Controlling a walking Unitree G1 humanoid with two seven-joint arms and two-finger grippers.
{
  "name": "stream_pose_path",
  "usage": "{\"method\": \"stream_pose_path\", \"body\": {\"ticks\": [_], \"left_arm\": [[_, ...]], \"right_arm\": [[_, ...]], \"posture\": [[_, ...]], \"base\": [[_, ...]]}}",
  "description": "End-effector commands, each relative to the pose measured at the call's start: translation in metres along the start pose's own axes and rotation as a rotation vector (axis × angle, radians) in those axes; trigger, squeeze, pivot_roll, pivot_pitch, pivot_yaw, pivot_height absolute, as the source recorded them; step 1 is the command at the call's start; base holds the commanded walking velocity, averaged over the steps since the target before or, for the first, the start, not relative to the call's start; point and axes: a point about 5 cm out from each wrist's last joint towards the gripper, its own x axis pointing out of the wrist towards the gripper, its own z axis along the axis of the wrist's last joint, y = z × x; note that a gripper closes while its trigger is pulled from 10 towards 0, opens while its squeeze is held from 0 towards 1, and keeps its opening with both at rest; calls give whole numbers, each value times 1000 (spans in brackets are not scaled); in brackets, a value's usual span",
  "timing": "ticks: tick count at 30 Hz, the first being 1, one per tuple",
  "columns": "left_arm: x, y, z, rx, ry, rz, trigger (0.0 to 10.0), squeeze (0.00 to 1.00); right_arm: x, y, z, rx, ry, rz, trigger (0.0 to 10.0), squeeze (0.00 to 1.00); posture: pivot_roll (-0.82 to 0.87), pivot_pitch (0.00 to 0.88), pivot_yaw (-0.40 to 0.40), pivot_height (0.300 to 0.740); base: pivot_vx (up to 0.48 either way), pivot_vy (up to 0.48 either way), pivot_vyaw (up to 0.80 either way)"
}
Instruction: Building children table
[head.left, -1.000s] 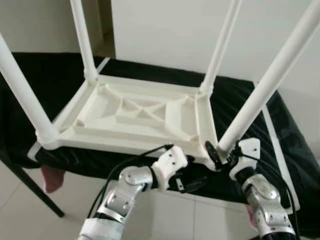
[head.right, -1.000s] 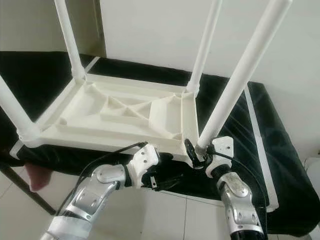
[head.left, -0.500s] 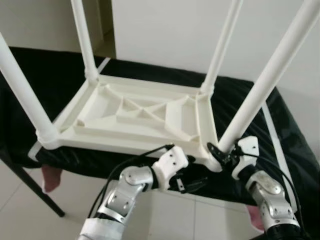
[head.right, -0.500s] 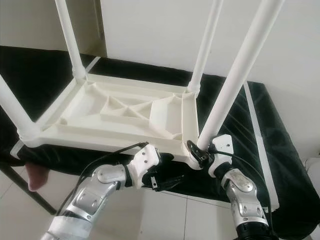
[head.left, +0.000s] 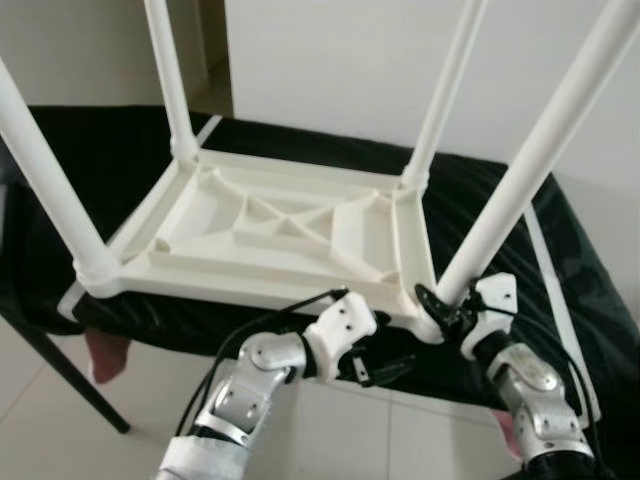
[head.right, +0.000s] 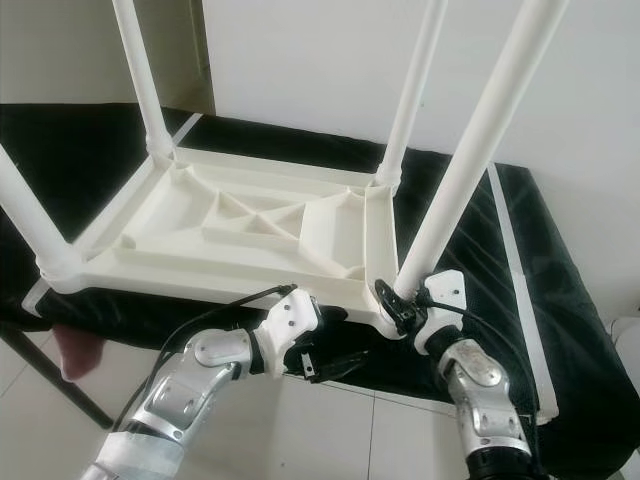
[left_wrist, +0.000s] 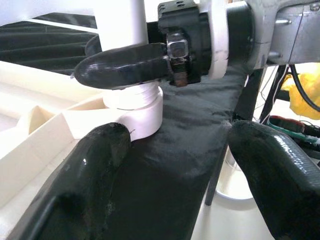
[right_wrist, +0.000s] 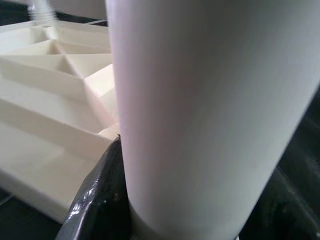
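Upside-down table top (head.left: 280, 235) on black cloth (head.left: 480, 200), near-right leg (head.left: 520, 190) being seated.
Right gripper (head.left: 440, 305) pinching leg base at corner socket to twist it in; left gripper (head.left: 385, 368) spread open just below, idle.

Item count, as visible:

- Tabletop (head.left: 290, 235): one, white plastic, lying upside down with its ribbed underside facing up.
- Legs: four, white tubes, one standing at each corner: near left leg (head.left: 45, 170), far left leg (head.left: 170, 75), far right leg (head.left: 440, 95), near right leg (head.left: 530, 165).
- Desk (head.left: 100, 160): one, covered in black cloth.
- Robot arms: two, silver.
- Tools: two, the left tool (head.left: 385, 368) and the right tool (head.left: 437, 303).
- Fingers per tool: two, black.
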Motion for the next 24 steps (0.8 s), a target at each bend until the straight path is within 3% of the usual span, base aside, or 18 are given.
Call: {"method": "stream_pose_path", "body": {"ticks": [1, 3, 4, 5, 7, 10, 13, 15, 24], "left_arm": [[0, 0, -2, -12, 0, 59, 10000, 0], [0, 0, -2, -13, 1, 59, 10000, 0], [-1, 1, -2, -13, 2, 58, 10000, 0], [-1, 1, -2, -13, 2, 58, 10000, 0], [-1, 0, -2, -14, 2, 56, 10000, 0], [-1, 0, -2, -14, 2, 56, 10000, 0], [-1, 0, -1, -13, 2, 56, 10000, 0], [-1, 0, -1, -14, 2, 57, 10000, 0], [-2, 0, -1, -17, 2, 56, 10000, 0]], "right_arm": [[-5, -9, 1, -18, 14, -109, 10000, 0], [-6, -6, 2, -18, 6, -129, 10000, 0], [-7, -4, 0, 8, 16, -235, 10000, 0], [-7, -4, 0, 8, 16, -235, 10000, 0], [-11, 5, -4, 61, 25, -347, 10000, 0], [-11, 8, -5, 62, 27, -364, 10000, 0], [-14, 25, -12, 82, 63, -527, 10000, 0], [-14, 30, -14, 113, 69, -572, 10000, 0], [-14, 32, -9, 153, 58, -601, 10000, 0]], "posture": [[16, 0, -63, 740], [16, 0, -63, 740], [18, 0, -64, 740], [18, 0, -64, 740], [17, 0, -61, 740], [17, 0, -61, 740], [24, 0, -63, 740], [27, 0, -63, 740], [27, 0, -55, 740]], "base": [[0, 0, 0], [0, 0, 0], [0, 0, 0], [0, 0, 0], [0, 0, 0], [0, 0, 0], [0, 0, 0], [0, 0, 0], [0, 0, 0]]}}
